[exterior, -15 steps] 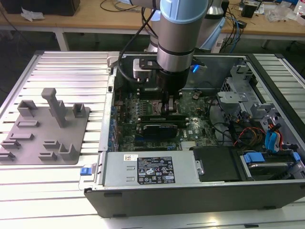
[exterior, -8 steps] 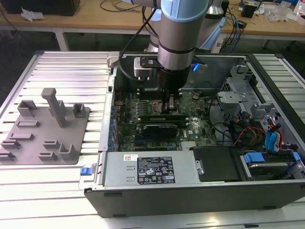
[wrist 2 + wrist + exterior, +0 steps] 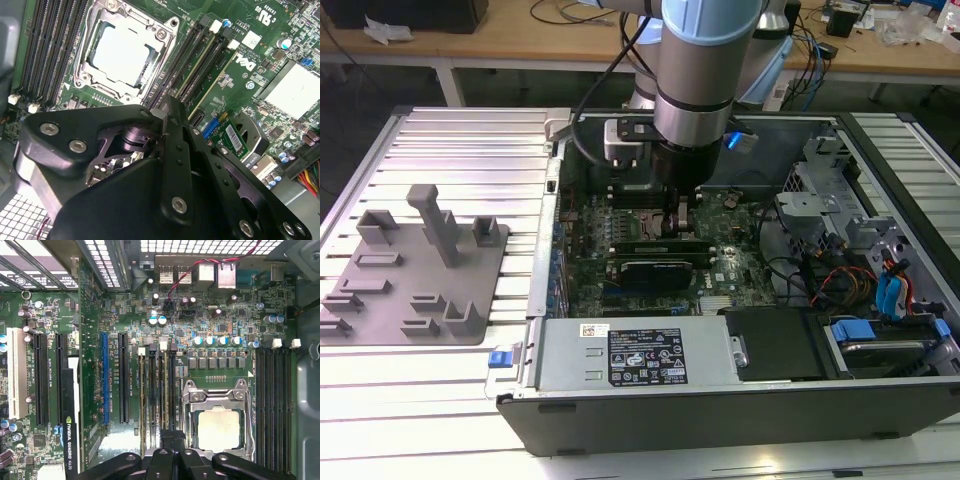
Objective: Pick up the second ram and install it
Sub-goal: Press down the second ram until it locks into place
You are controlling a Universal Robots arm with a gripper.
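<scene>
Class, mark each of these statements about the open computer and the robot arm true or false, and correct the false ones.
1. The gripper is down inside the open computer case, over the motherboard. True.
2. The CPU socket is covered by a large cooling fan. False: its metal frame and the silver chip lid are bare.
3. The grey tray lies outside the case, towards the exterior view's left. True.
4. The gripper is above the grey tray. False: it is over the memory slots beside the CPU socket.
5. A blue expansion slot sits among black ones in the first wrist view. True.
</scene>
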